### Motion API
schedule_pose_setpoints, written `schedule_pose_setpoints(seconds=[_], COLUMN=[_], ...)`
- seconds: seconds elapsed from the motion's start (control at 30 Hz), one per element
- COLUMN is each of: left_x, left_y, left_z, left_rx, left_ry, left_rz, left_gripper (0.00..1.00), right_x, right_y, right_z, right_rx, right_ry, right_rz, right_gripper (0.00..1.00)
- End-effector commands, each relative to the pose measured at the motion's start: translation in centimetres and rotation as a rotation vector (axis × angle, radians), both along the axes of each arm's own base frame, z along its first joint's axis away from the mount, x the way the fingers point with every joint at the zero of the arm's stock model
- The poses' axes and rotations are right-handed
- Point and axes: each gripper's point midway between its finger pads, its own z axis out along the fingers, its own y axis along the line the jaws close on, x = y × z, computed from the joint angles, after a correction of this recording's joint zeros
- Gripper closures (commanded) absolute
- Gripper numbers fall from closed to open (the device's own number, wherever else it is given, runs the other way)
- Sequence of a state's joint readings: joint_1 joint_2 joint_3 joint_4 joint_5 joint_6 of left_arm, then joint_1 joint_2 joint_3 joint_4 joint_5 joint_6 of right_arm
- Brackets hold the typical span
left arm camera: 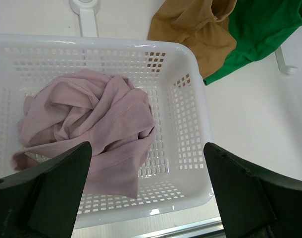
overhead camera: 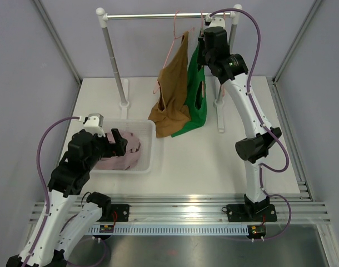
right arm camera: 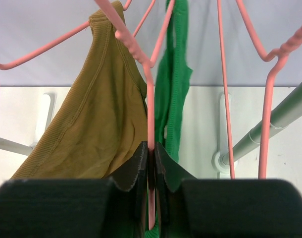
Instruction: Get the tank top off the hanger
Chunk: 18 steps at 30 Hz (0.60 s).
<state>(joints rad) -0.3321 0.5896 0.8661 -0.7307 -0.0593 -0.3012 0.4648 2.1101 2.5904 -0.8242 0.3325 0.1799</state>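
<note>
— Holding anything with the right side?
— Yes. My right gripper (right arm camera: 151,151) is pinching one thin wire of a pink hanger (right arm camera: 150,99), up at the rail (overhead camera: 141,16).
— And the tank top?
— The green tank top (right arm camera: 173,99) hangs just behind this wire, beside a brown top (right arm camera: 101,114), not yet off.
— Your left?
— My left gripper (left arm camera: 147,148) is spread wide above a white basket (left arm camera: 190,64) with a mauve cloth (left arm camera: 91,114) inside.

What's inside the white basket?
A crumpled pale purple cloth lies inside the white basket, mostly on its left side. The basket floor under the cloth is covered, so I cannot see whether anything else hides beneath it.
</note>
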Motion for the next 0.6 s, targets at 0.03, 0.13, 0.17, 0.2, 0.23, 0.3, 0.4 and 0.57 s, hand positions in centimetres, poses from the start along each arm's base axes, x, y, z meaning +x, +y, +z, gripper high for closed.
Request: schedule_pose_setpoints(seconds=[0.03, 0.13, 0.17, 0.2, 0.23, 0.3, 0.4, 0.57], left_x=[0.6, 0.5, 0.5, 0.5, 0.5, 0.5, 0.4, 0.3], left_y=[-0.8, -0.8, -0.8, -0.8, -0.8, -0.8, -0.7, -0.6], left_z=[0.4, 0.5, 0.5, 0.5, 0.5, 0.5, 0.6, 0.9], left_rx=[-0.003, -0.005, -0.005, -0.006, -0.005, -0.005, -0.007, -0.013], left_ry=[-0.029, -0.031, -0.031, -0.033, -0.033, -0.031, -0.037, -0.053], left_rz=[-0.044, -0.043, -0.043, -0.043, -0.044, -0.043, -0.04, -0.038], left_gripper=[0.01, 0.01, 0.01, 0.01, 0.01, 0.01, 0.01, 0.01], right_x=[0.4, 0.4, 0.4, 0.2, 0.0, -0.5, -1.6, -3.0], right_y=[0.1, 0.2, 0.1, 0.1, 0.1, -0.2, -0.6, -1.0], right_z=[1.7, 1.5, 1.7, 1.9, 2.4, 4.0, 6.4, 9.2], right_rx=[0.005, -0.002, -0.004, 0.002, 0.009, 0.029, 0.053, 0.073], right_ry=[-0.06, -0.057, -0.06, -0.065, -0.072, -0.103, -0.15, -0.209], right_rz=[-0.011, -0.008, -0.01, -0.008, -0.006, -0.003, 0.005, 0.024], right_gripper=[0.87, 0.89, 0.93, 0.98, 0.98, 1.0, 1.0, 1.0])
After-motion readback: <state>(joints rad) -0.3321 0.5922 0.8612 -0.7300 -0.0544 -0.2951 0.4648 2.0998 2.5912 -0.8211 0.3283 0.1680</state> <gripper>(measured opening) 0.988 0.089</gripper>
